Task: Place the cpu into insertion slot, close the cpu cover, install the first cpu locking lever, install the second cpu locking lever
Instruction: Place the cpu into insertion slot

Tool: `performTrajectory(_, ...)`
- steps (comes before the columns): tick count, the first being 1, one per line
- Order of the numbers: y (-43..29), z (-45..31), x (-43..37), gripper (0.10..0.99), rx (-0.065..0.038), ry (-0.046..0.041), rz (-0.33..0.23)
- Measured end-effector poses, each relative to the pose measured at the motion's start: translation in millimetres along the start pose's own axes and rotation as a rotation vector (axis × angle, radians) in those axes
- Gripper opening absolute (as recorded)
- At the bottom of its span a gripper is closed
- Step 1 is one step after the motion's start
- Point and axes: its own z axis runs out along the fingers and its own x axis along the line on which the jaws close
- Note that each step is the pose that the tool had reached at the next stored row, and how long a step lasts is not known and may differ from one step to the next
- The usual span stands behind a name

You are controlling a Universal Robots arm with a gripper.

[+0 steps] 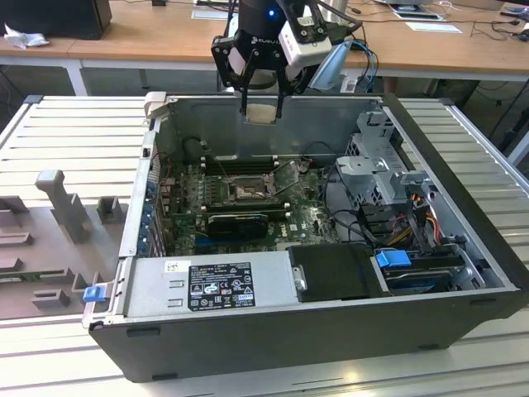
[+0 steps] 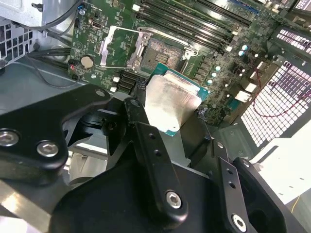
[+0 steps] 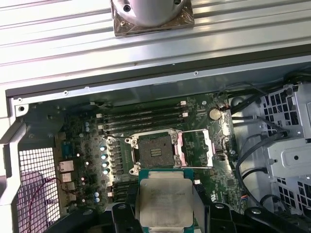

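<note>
Second wrist view: fingers [image 2: 146, 138] grip the cpu [image 2: 170, 104] by its edges, above the open insertion slot [image 2: 163, 51].

The cpu [image 3: 163, 204] in the pincer [image 1: 263, 114] hangs above the insertion slot [image 3: 154, 154], cpu cover [image 3: 195, 148] alongside.

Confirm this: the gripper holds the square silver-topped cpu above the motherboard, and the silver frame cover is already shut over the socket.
Not shut: the thin silver metal frame cover is swung open beside the dark square socket, in the first wrist view. The rest holds.
</note>
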Motion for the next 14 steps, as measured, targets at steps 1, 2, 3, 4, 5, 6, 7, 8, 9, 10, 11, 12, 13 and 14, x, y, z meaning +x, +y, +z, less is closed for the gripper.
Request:
performTrajectory(1,0.0,0.0,0.0,0.529,0.0,-0.0001,0.001)
performTrajectory(2,0.0,0.0,0.0,0.529,0.0,-0.0002,0.002)
performTrajectory(3,0.0,0.0,0.0,0.529,0.0,-0.0004,0.004)
performTrajectory(4,0.0,0.0,0.0,0.529,0.0,-0.0006,0.006)
performTrajectory(5,0.0,0.0,0.0,0.529,0.0,-0.0007,0.008)
performTrajectory(6,0.0,0.0,0.0,0.529,0.0,-0.0009,0.01)
performTrajectory(7,0.0,0.0,0.0,0.529,0.0,-0.0011,0.012)
performTrajectory(8,0.0,0.0,0.0,0.529,0.0,-0.0012,0.013)
performTrajectory(9,0.0,0.0,0.0,0.529,0.0,-0.0013,0.014)
performTrajectory(10,0.0,0.0,0.0,0.529,0.0,-0.0014,0.015)
performTrajectory(11,0.0,0.0,0.0,0.529,0.0,-0.0015,0.016)
performTrajectory(12,0.0,0.0,0.0,0.529,0.0,-0.0016,0.017)
performTrajectory(13,0.0,0.0,0.0,0.529,0.0,-0.0018,0.019)
performTrajectory(14,0.0,0.0,0.0,0.529,0.0,-0.0019,0.021)
